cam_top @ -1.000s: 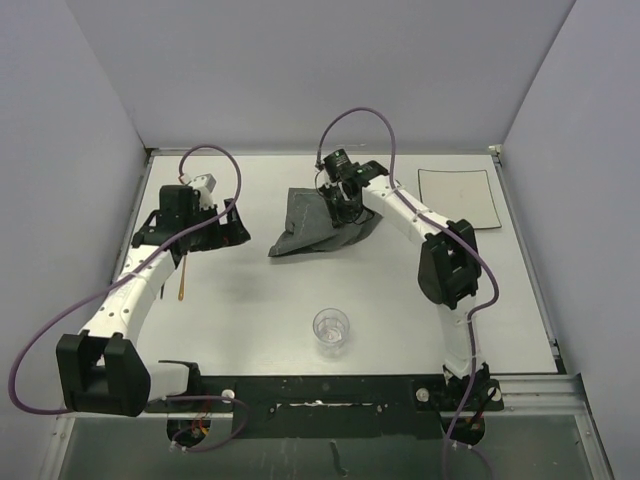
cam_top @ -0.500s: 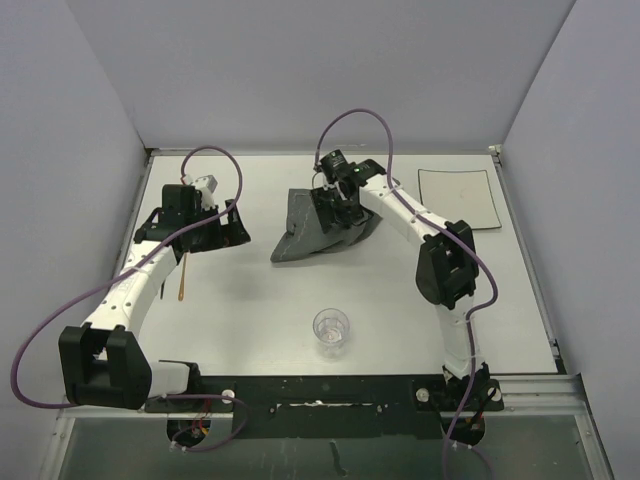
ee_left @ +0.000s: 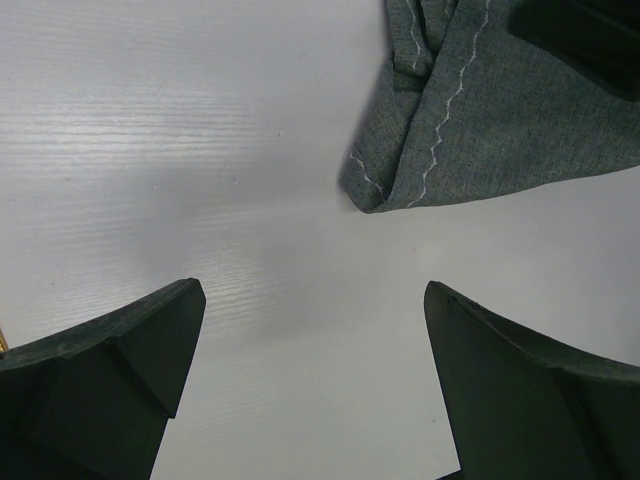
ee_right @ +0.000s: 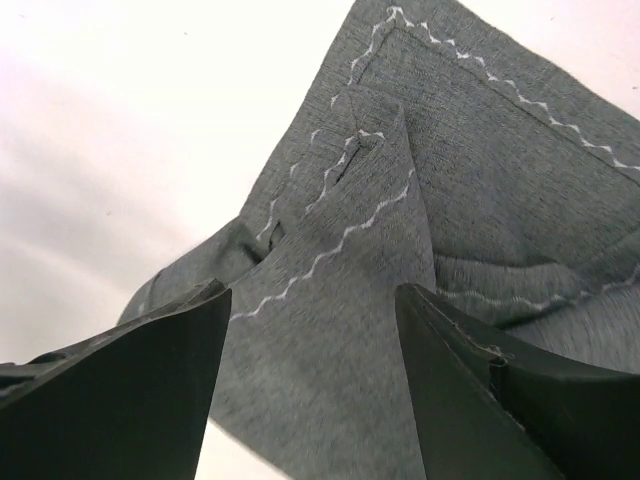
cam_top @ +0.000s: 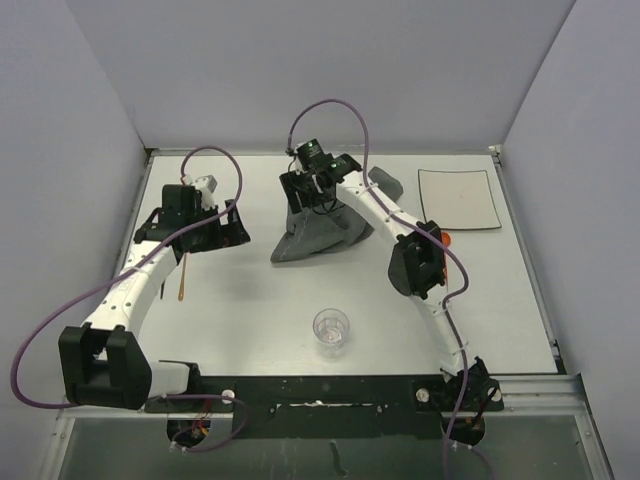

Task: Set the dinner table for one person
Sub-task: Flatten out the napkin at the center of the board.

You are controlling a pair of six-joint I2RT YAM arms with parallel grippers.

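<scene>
Right gripper (cam_top: pixel 308 195) released the placemat (cam_top: pixel 318 238); its jaws now stand apart above the cloth. It shifted toward the far-left of the dinner table (cam_top: pixel 250 300). The right elbow swung left, exposing an orange item (cam_top: pixel 446 239) near the right edge.

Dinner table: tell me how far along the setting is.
Nothing looks set yet. The placemat lies crumpled and folded on the dinner table. In hand: the right hand hangs open over the cloth, and the left hand is open beside its corner. Left: flatten the placemat, then bring over the plate, the cup and the thin wooden stick.
</scene>
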